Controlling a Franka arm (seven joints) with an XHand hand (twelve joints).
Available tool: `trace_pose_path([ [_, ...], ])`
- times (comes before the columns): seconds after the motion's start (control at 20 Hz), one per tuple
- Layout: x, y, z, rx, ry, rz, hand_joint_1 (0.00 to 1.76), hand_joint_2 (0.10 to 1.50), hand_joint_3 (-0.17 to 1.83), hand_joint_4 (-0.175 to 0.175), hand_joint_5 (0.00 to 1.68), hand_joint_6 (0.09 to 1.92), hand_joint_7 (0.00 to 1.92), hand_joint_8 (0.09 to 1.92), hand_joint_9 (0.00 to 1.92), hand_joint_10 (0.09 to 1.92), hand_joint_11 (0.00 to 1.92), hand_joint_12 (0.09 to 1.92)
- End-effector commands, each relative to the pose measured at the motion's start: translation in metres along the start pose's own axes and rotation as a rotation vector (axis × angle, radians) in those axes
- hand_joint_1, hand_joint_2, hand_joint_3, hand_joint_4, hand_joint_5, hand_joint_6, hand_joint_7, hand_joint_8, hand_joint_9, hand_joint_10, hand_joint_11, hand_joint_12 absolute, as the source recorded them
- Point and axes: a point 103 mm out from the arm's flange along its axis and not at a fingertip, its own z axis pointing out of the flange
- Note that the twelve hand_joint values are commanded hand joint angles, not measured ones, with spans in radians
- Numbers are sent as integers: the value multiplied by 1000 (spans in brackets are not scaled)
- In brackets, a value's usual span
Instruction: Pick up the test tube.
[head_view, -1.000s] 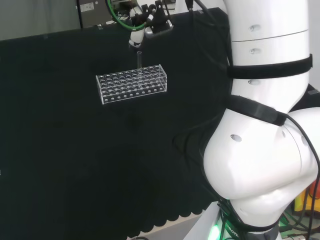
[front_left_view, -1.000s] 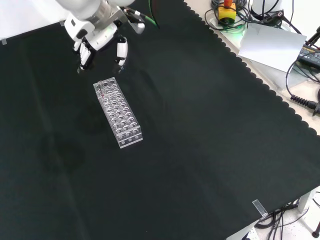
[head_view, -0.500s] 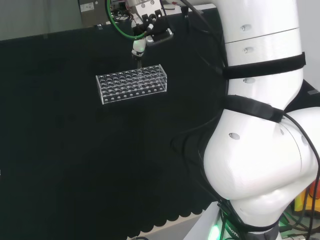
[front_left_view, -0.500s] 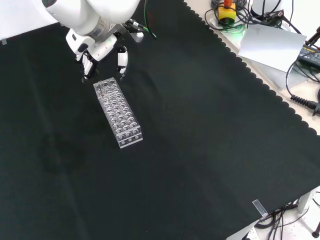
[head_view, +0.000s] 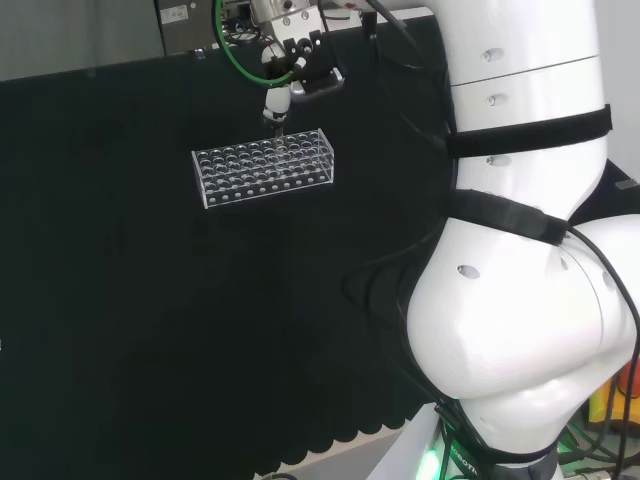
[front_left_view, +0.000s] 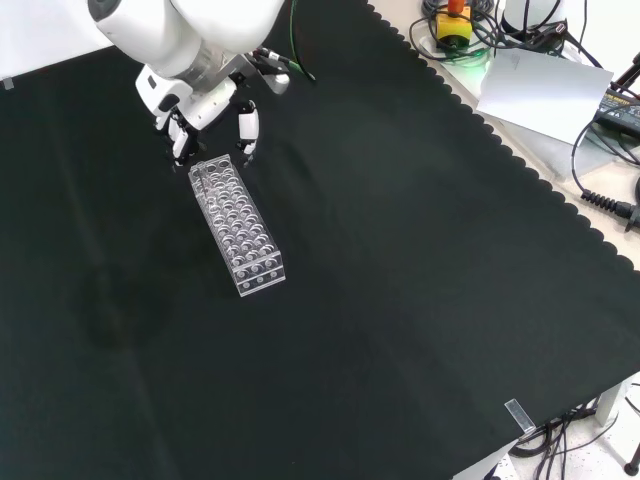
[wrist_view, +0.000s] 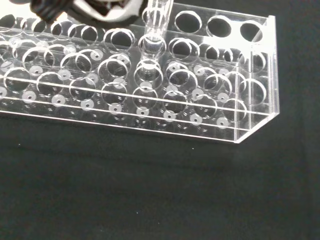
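One clear plastic rack (front_left_view: 237, 226) full of round holes sits on the black cloth (front_left_view: 400, 260), and everything else takes its place from it. Seen from the front, the hand (front_left_view: 208, 106) hangs over the rack's far end, fingers (front_left_view: 246, 125) pointing down, one on each side of that end and spread apart, curled around nothing that I can make out. From behind the arm (head_view: 530, 250), the hand (head_view: 285, 70) is just above the rack's (head_view: 264, 167) back edge, one white fingertip (head_view: 275, 104) almost at the rim. Up close at the wrist, a clear test tube (wrist_view: 154, 30) stands upright in a hole a few places in from the rack's (wrist_view: 150, 90) end, its top rising towards a blurred part of the hand (wrist_view: 95, 9). Whether a finger touches the tube I cannot tell.
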Motion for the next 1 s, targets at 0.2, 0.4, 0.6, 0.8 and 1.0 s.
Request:
trace_pose_path([
  [0.2,11,7,5,-50,-5,-5,967,663,565,-127,636,664,920,885,786,732,357,1464],
  [0.4,11,9,7,-49,-1,-4,988,652,574,-128,657,682,940,887,807,729,369,1460],
  [0.6,16,16,12,-32,-9,4,992,642,595,-129,654,696,946,884,821,716,378,1451],
  [0.8,21,20,18,-31,4,6,997,639,602,-130,652,699,948,884,825,713,380,1450],
  [1.0,22,22,22,-41,41,28,1002,639,609,-134,655,705,955,884,840,712,394,1445],
])
